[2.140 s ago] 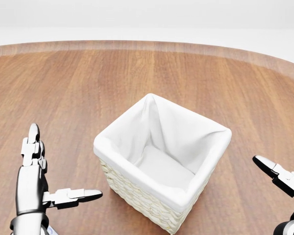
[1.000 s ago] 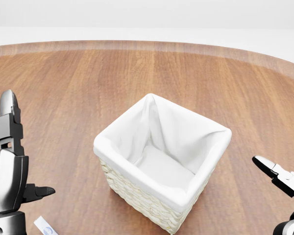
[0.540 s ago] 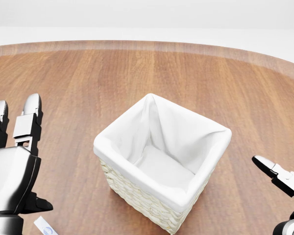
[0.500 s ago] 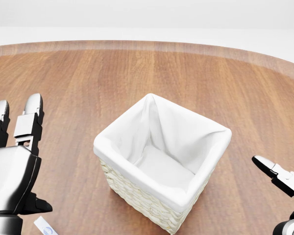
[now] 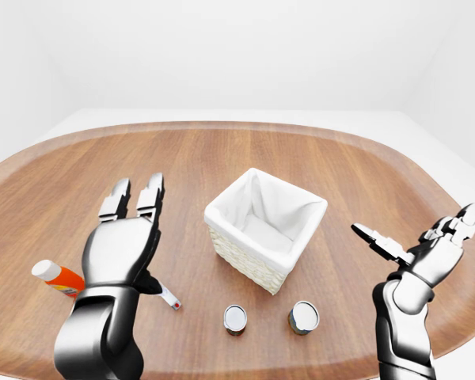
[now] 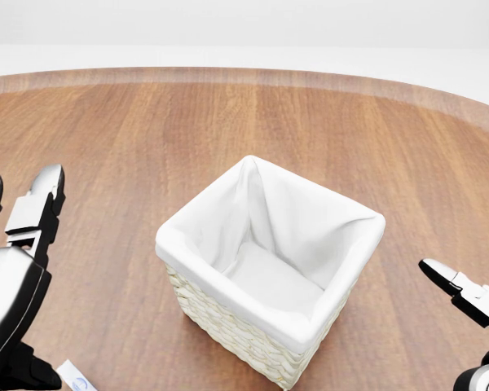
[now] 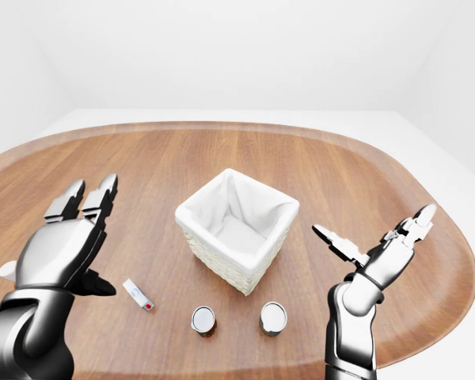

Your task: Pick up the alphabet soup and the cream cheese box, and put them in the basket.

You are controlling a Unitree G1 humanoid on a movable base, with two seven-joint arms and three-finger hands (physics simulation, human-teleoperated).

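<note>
The white-lined wicker basket (image 5: 263, 237) stands mid-table and is empty. Below it in the eye views stand two small cans seen from above: one with a red edge (image 7: 203, 320) and a darker one (image 7: 273, 317). I cannot tell which is the alphabet soup. A thin white box with a red mark (image 7: 138, 294), likely the cream cheese box, lies left of the cans, just right of my left thumb. My left hand (image 5: 134, 237) is open and raised at the left, with its back to the camera. My right hand (image 5: 412, 231) is open and empty at the right.
An orange bottle with a white cap (image 5: 57, 277) lies at the far left, partly behind my left arm. The round wooden table's edge (image 5: 222, 125) curves along the top of the views. The head view shows only the basket (image 6: 228, 285), part of the thin white box and parts of both hands.
In the head view my left hand has sunk lower and further left, fingers still spread. The right hand and the basket have not moved.
</note>
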